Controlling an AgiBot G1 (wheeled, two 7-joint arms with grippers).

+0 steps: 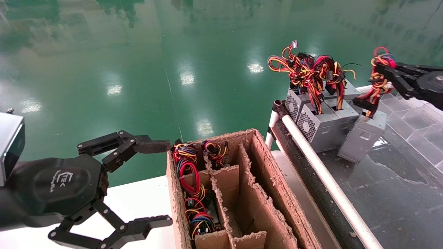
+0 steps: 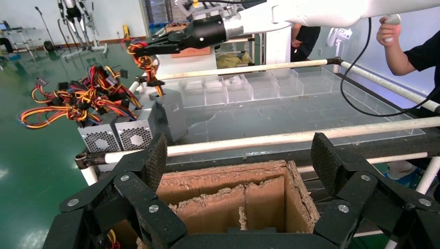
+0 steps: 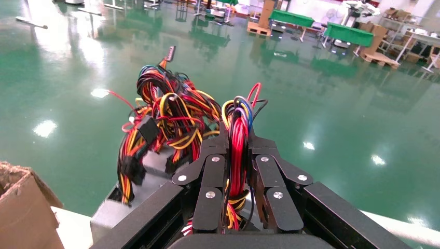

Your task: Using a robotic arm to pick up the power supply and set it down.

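Head view, nearest first: the left claw [image 1: 157, 183] hangs low on the robot's left with its fingers spread wide apart and nothing between them, just beside the near left wall of the carton [image 1: 238, 193]. One fingertip lies close to the carton's far left corner; the other sits lower, near the white tabletop [image 1: 138, 200]. The carton has cardboard dividers, and its left-hand compartments hold coils of red, yellow, blue and black wire [image 1: 192, 186]; the far middle compartment holds a coil too, and the nearer middle and right compartments show only bare cardboard.

Beyond the carton a white rail [image 1: 325, 176] runs along the edge of a dark surface [image 1: 398, 193]. On that surface, past the rail, stand several grey units [image 1: 320, 126] with perforated faces, packed side by side, a tangle of cables [image 1: 311, 71] rising above them.

At the right end of that row is the power supply [image 1: 363, 136], tilted, with one lower edge touching the surface and its side just beside the neighbouring unit. Its wire bundle [image 1: 379, 77] runs up from its top into the right claw [image 1: 380, 69], which is clamped on the wires high above the box, reaching in from the right edge. The box hangs below the claw, not touching the fingers themselves.

The right wrist view shows both fingers [image 3: 210, 189] pressed together on the red and yellow strands [image 3: 237, 150].
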